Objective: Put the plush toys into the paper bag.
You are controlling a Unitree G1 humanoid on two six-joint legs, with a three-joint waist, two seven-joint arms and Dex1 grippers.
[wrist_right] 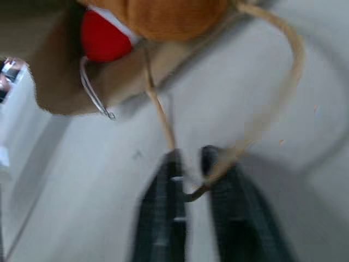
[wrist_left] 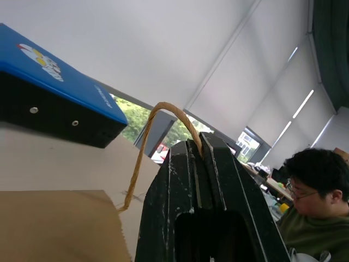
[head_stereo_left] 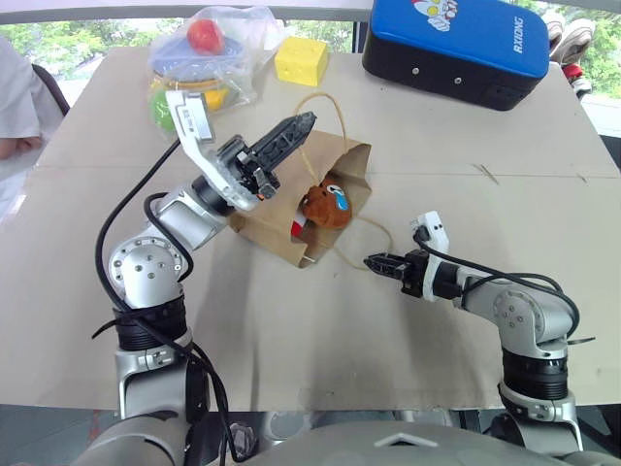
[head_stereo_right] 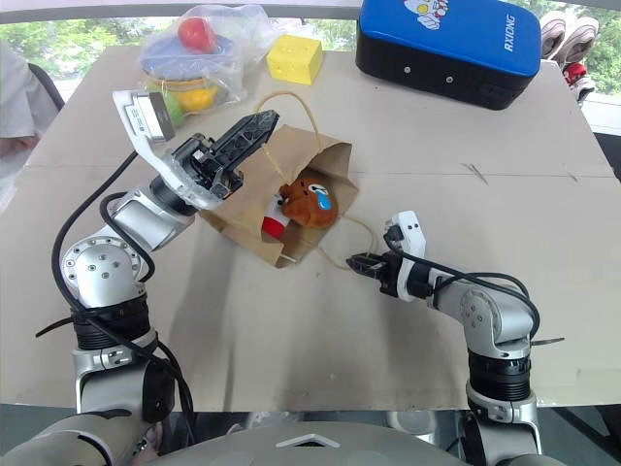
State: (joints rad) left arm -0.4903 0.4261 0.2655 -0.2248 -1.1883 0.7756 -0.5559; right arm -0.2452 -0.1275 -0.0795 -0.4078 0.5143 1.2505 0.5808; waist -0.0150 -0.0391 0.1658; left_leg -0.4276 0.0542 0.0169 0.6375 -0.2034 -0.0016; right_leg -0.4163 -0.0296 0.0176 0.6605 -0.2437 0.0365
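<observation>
White-and-red toy [head_stereo_right: 273, 225] mostly hidden inside paper bag [head_stereo_right: 291, 184]; brown toy [head_stereo_right: 309, 202] sat at the mouth. Bag lay on table [head_stereo_right: 408, 146], mouth facing right gripper [head_stereo_right: 353, 261]. Left gripper [head_stereo_left: 303, 122] pinched upper handle [wrist_left: 163, 117]; right's fingers still slightly apart around lower handle [wrist_right: 272, 98].
</observation>
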